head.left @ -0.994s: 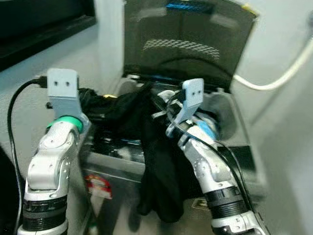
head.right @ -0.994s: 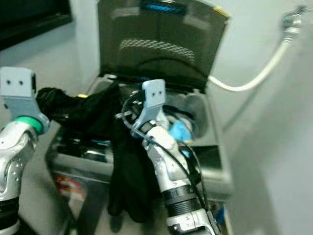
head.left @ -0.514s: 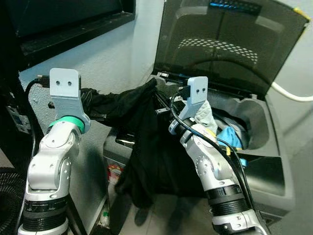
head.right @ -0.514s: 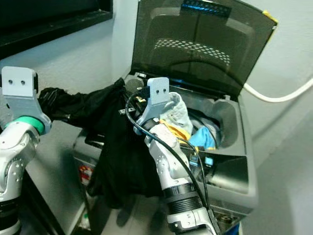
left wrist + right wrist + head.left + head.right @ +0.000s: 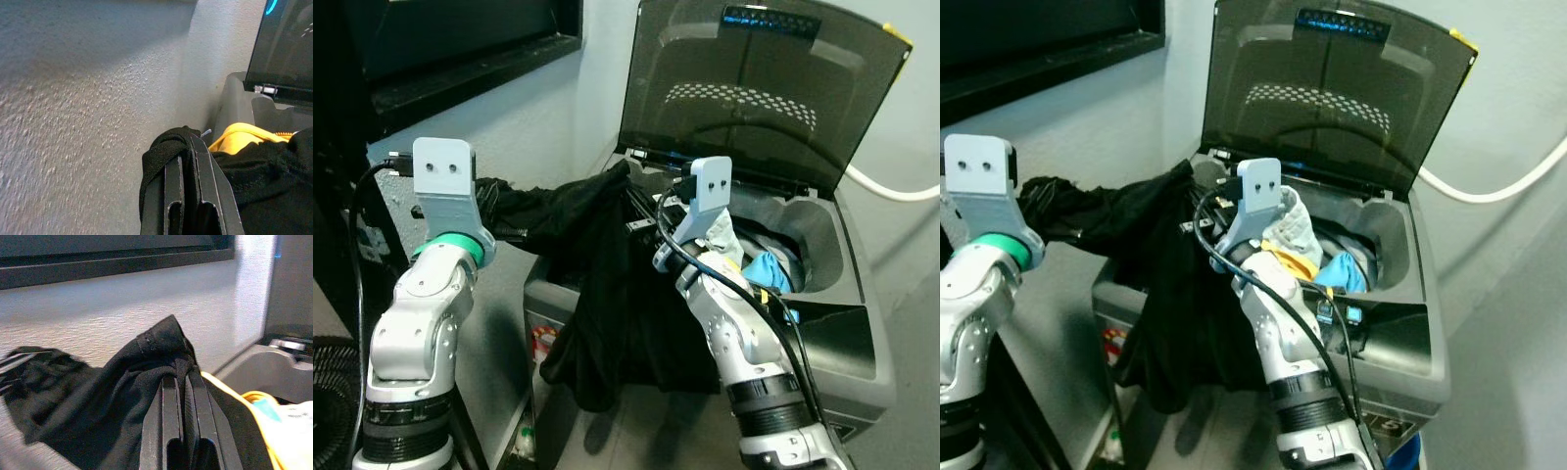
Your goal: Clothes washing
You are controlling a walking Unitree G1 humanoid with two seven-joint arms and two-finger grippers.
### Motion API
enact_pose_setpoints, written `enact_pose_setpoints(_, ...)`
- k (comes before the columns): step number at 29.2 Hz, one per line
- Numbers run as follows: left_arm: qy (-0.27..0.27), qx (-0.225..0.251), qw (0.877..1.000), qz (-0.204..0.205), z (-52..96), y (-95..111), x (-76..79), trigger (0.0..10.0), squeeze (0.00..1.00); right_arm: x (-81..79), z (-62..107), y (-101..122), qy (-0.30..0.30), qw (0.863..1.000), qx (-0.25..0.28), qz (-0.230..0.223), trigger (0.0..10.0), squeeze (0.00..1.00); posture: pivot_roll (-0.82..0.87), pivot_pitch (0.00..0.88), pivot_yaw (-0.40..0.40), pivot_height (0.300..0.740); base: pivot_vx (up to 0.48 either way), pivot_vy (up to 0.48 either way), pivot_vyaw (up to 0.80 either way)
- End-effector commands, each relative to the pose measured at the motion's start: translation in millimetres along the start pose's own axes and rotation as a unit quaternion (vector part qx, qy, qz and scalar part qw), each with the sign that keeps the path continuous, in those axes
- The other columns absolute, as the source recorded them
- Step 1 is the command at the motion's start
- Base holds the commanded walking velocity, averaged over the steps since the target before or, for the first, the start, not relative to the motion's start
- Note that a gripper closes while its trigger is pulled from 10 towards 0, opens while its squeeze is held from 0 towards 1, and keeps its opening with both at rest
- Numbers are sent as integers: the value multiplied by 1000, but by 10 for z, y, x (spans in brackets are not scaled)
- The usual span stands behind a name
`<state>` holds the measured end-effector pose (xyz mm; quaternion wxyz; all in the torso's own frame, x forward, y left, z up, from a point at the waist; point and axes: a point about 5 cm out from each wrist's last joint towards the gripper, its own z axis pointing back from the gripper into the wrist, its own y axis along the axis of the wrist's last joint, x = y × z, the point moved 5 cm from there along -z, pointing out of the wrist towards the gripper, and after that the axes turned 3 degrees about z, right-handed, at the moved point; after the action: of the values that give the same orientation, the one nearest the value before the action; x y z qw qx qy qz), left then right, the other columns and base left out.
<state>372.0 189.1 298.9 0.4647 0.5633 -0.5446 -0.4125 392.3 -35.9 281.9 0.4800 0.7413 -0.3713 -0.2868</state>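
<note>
Both grippers (image 5: 188, 147) (image 5: 178, 382) clamping black garment (image 5: 607, 284) over washer rim (image 5: 558, 284).

Large black fabric garment (image 5: 607, 284) stretched across front left rim of open grey top-loading washing machine (image 5: 842, 323), hanging down its front. Pale, yellow, blue clothes (image 5: 1317, 250) inside tub.

Black garment (image 5: 1175, 284) over open washing machine (image 5: 1400, 323) rim
</note>
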Motion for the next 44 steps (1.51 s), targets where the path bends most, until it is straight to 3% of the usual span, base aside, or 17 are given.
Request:
enact_pose_setpoints(1,6,-3,1000,-6,-3,-3,-43,10000,0,9,4,27,-4,1000,6,0,10000,0,93,7,-32,740,0,0,0)
enact_pose_setpoints(22,1,-7,1000,-10,4,-31,-30,10000,0,-11,-1,13,-4,1000,3,3,10000,0,96,5,-34,740,0,0,0)
enact_pose_setpoints(31,0,-5,1000,-4,-9,-28,3,10000,0,-12,10,15,-3,1000,2,8,10000,0,90,0,-33,740,0,-395,0)
enact_pose_setpoints(44,7,13,1000,-2,-3,51,-47,10000,0,-43,-62,193,1,1000,30,10,10000,0,93,0,-51,740,0,0,0)
